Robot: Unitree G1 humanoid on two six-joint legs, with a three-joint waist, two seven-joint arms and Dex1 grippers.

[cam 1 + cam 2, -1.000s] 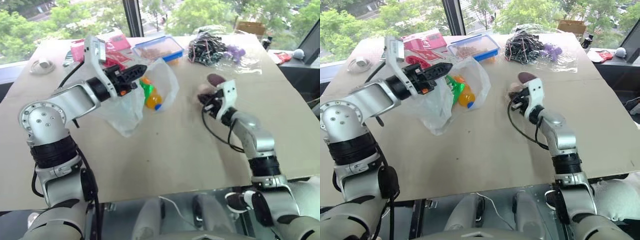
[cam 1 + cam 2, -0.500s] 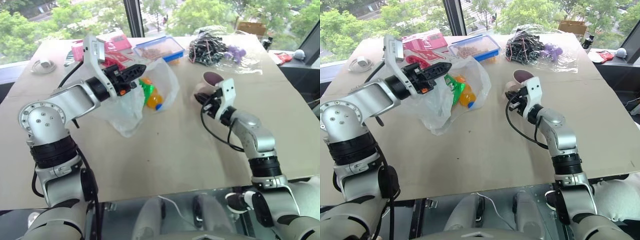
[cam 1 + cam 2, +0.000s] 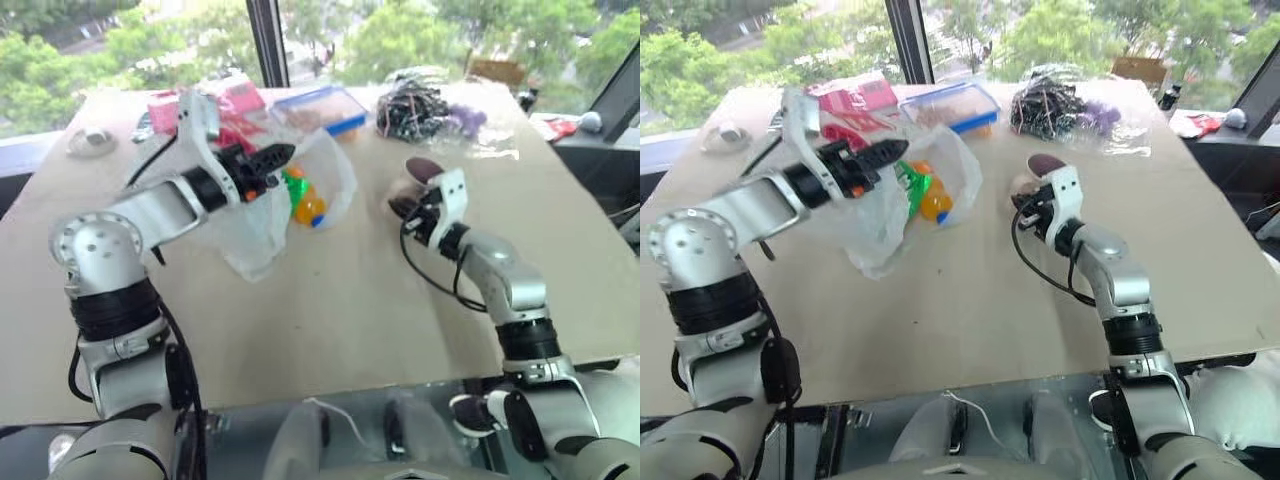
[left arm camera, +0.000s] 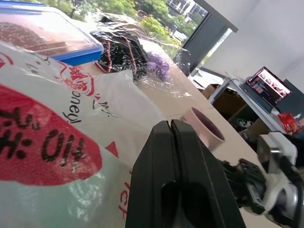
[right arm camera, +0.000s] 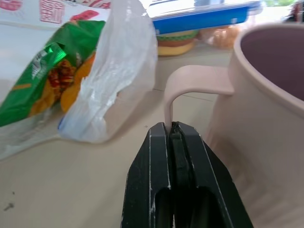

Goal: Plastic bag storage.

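The plastic bag [image 3: 262,205] lies crumpled on the table [image 3: 330,310] in the upper middle-left of the head view, and a green snack packet [image 5: 33,90] and something orange are seen through its thin wall. The left gripper [image 3: 283,154] is closed, its two fingers pressed together with nothing between them, over the middle of the bag. The right gripper [image 5: 172,130] is closed too, its tips at the handle of a pink mug [image 5: 266,109] right of the bag.
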